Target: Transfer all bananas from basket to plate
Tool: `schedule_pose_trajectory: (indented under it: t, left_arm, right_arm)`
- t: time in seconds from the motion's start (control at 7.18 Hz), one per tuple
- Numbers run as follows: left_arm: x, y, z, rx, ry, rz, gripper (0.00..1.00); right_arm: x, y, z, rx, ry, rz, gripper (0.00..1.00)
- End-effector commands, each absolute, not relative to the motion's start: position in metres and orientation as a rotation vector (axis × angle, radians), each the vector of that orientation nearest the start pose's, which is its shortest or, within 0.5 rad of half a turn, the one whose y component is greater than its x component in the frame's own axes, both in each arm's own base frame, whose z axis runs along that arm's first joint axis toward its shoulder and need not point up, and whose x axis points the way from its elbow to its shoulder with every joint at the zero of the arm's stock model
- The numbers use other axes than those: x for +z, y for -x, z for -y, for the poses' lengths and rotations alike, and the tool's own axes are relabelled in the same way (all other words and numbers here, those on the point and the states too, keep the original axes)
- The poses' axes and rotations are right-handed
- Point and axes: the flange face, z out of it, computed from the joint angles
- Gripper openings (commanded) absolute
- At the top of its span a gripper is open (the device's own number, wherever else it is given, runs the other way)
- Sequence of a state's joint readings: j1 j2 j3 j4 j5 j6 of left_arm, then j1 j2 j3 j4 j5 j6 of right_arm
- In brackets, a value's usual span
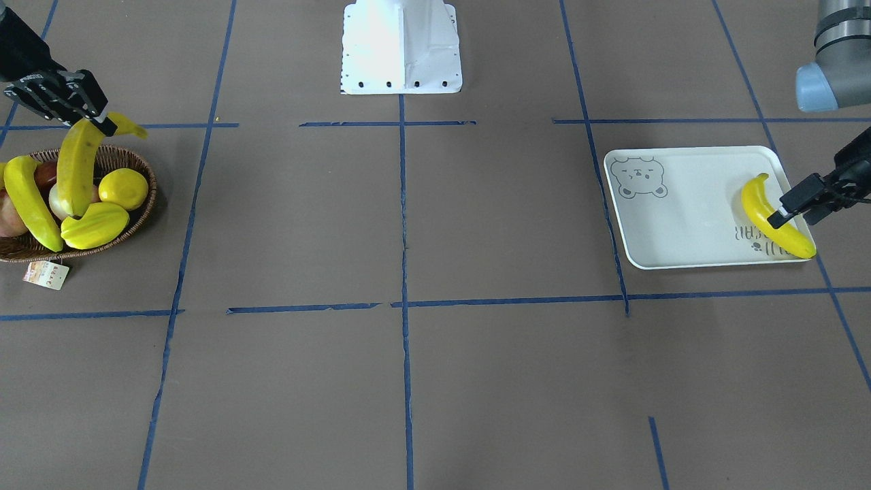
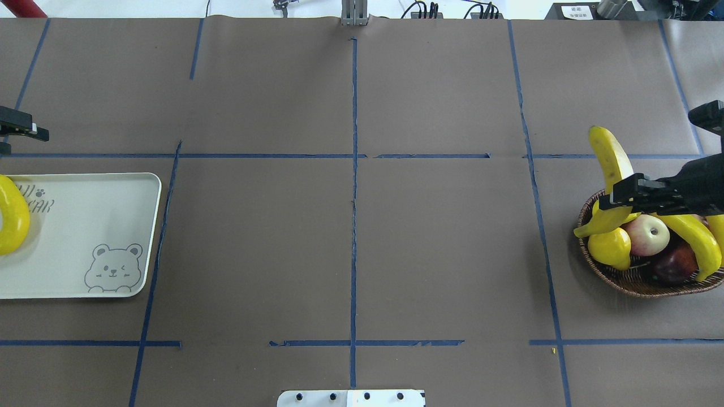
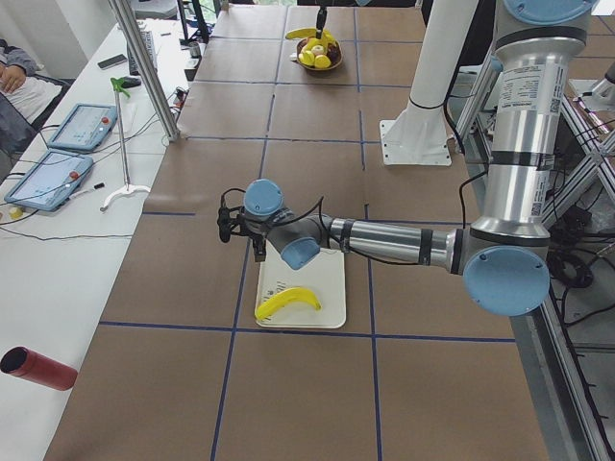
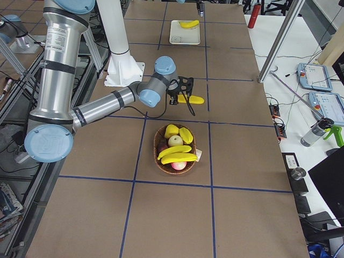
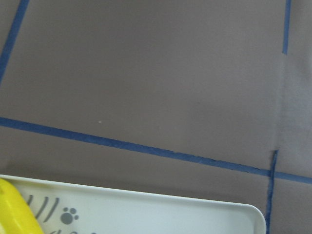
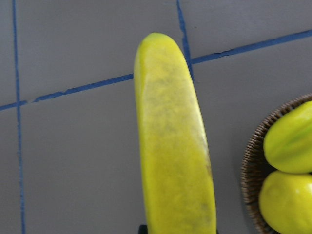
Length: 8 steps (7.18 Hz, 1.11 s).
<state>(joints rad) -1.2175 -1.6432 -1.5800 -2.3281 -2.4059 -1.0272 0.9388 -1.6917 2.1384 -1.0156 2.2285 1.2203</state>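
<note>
My right gripper [image 2: 617, 199] is shut on a banana [image 2: 610, 155] and holds it lifted beside the wicker basket [image 2: 633, 282]; the banana also shows in the front view [image 1: 75, 163] and the right wrist view [image 6: 173, 146]. Two more bananas [image 2: 701, 243] lie in the basket, one of them [image 1: 27, 201] along its edge. One banana [image 1: 772, 221] lies on the pale bear-face plate [image 1: 687, 211]. My left gripper [image 1: 795, 216] is open and empty, above the plate's edge near that banana.
The basket also holds a lemon [image 1: 124, 188], a starfruit [image 1: 95, 226], an apple [image 2: 647, 234] and a dark red fruit [image 2: 673, 263]. A paper tag [image 1: 46, 274] hangs from the basket. Blue tape lines cross the brown table. The robot's white base [image 1: 401, 47] stands at the middle.
</note>
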Motion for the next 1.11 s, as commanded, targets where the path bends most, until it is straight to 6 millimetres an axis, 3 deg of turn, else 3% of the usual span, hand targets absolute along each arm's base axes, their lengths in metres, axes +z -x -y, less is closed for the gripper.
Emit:
schedule_pose_trajectory:
  t: [0.0,0.14,0.28,0.42,0.56,0.98]
  left_arm:
    - [0.452,-0.171,0.549,-0.282,-0.083,-1.19,1.0]
    - [0.419,-0.2,0.555,-0.26,-0.078,-1.23,1.0]
    - [0.387,-0.222,0.558,-0.303,-0.026,-1.269,1.0]
    - [0.35,-0.245,0.562,-0.337,0.021,-1.313,1.0]
    - [0.326,-0.266,0.555,-0.304,0.034,-1.339,1.0]
    - [0.255,-0.327,0.532,-0.19,0.053,-1.416,1.0]
  right_arm:
    - [0.31,0.247,0.4,0.191,-0.066,1.242,0.03]
    - [0.268,0.292,0.405,0.214,-0.054,1.298,0.03]
    - [0.235,0.341,0.391,0.228,-0.07,1.335,0.03]
    - [0.211,0.373,0.378,0.233,-0.102,1.362,0.03]
    - [0.192,0.399,0.368,0.211,-0.114,1.387,0.03]
    - [0.15,0.469,0.362,0.212,-0.164,1.413,0.03]
